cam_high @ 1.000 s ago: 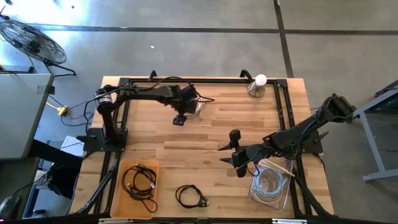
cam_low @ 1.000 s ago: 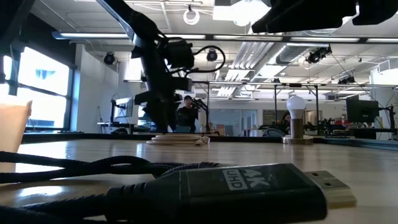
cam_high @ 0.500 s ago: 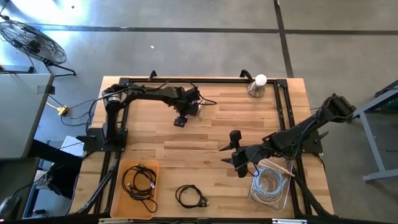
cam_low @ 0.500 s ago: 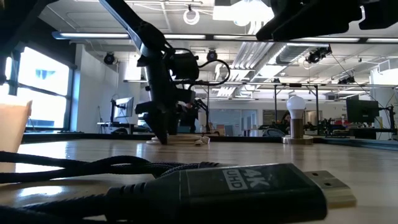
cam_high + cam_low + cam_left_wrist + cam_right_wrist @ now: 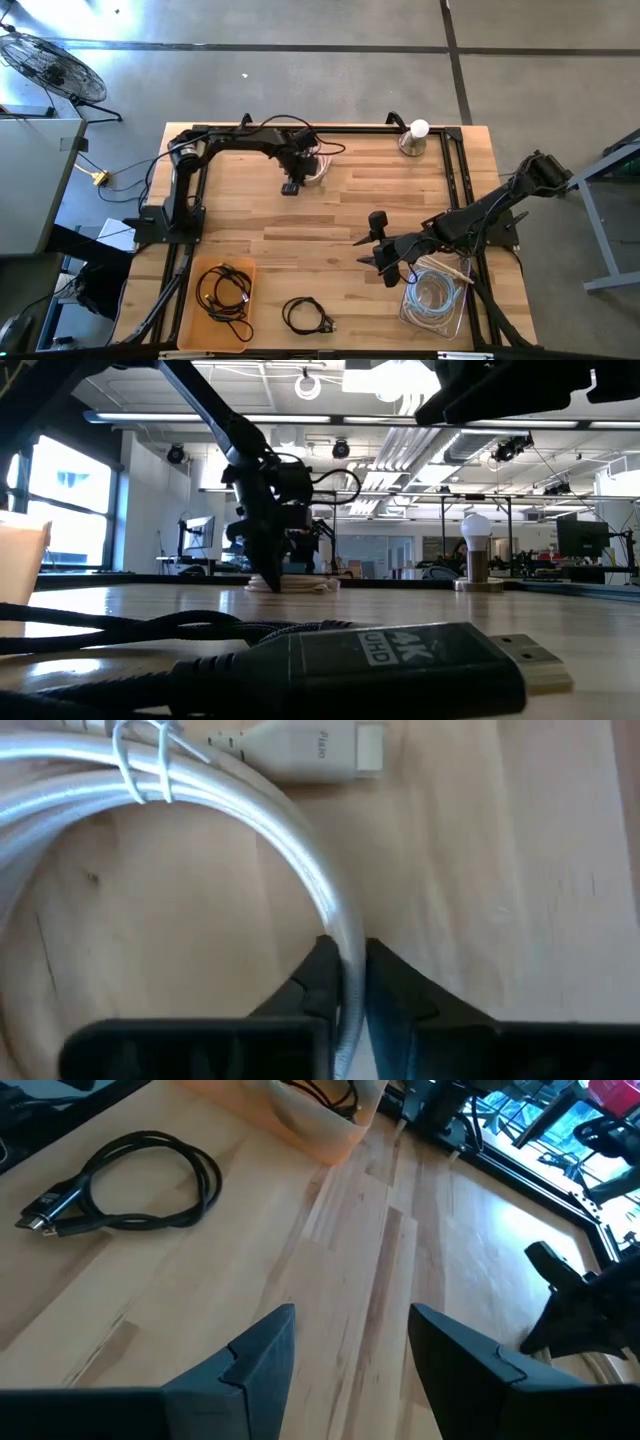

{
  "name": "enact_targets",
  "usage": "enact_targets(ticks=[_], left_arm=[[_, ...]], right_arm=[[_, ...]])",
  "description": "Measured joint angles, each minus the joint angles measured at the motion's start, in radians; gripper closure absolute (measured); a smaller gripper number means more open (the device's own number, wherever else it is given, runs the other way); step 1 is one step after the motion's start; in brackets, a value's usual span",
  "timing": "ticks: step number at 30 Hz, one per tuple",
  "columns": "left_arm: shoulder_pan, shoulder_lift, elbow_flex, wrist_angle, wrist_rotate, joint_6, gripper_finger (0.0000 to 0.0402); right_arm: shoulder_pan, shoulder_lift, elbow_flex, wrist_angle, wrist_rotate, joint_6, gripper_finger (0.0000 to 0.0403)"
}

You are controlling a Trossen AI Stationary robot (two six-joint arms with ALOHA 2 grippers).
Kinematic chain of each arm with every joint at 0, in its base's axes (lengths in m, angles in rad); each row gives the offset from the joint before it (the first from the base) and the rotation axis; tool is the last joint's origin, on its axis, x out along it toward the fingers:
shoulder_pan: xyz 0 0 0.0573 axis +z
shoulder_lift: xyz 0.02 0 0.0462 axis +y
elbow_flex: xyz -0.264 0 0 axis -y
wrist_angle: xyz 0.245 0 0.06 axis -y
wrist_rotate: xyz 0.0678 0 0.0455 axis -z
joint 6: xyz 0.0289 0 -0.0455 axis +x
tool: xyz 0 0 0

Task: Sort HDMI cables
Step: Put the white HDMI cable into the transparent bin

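The white cable [image 5: 200,800] lies coiled near the far edge of the desk [image 5: 340,225], left of the middle, and the left gripper [image 5: 345,975] is down on it with its fingers pinched together on the bundled strands of the loop, so the step in hand looks like the pick-up of this coil. Next, I judge, comes a straight lift and a carry to the clear bin [image 5: 437,295] of pale cables at the near right corner. The right gripper [image 5: 345,1345] waits there, fingers apart, holding nothing.
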Motion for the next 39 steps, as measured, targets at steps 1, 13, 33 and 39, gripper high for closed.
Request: enact_targets(ticks=[1, 13, 33, 39], left_arm=[[0.0, 0.0, -0.001, 0.0, 0.003, -0.001, 0.0381], [-0.001, 0.007, -0.006, 0.067, 0.194, -0.001, 0.0392], [-0.028, 0.013, -0.011, 0.201, 0.494, -0.021, 0.0388], [-0.033, 0.011, -0.01, 0.203, 0.501, -0.02, 0.0388]], right_arm=[[0.0, 0.0, 0.0, -0.002, 0.0, 0.0, 0.0215], [0.0, 0.0, 0.0, -0.005, 0.002, -0.001, 0.0215], [-0.116, 0.0, 0.0, 0.045, 0.035, 0.021, 0.0214], [-0.159, 0.0, 0.0, 0.013, 0.017, -0.054, 0.0211]])
